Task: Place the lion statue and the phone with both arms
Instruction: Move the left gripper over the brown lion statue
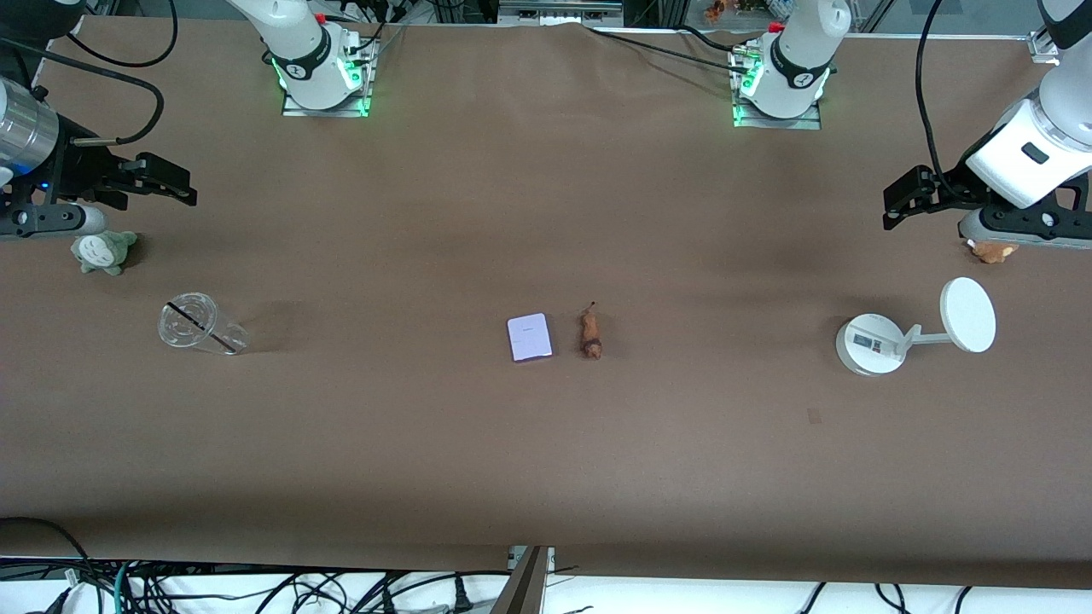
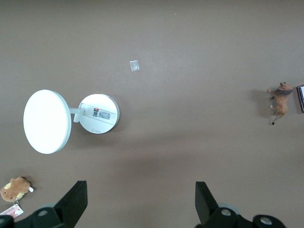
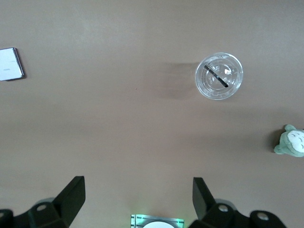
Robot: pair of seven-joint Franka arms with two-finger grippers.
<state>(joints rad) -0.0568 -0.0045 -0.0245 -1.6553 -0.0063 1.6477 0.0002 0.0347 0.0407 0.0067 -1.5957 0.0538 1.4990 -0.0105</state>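
Phone (image 1: 530, 338) and lion (image 1: 589, 333) lie side by side mid-counter, not yet placed. Left gripper (image 1: 896, 201) and right gripper (image 1: 175, 181) hang wide open, empty, over opposite counter ends.

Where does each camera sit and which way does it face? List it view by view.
Front view: high across the table, facing both bases; shows both arms, left gripper, right gripper, both open.
Left wrist view: looks down past its fingers at the white stand and lion statue.
Right wrist view: looks down past its fingers at the clear cup and phone.
Shared: the phone appears in both wrist views.
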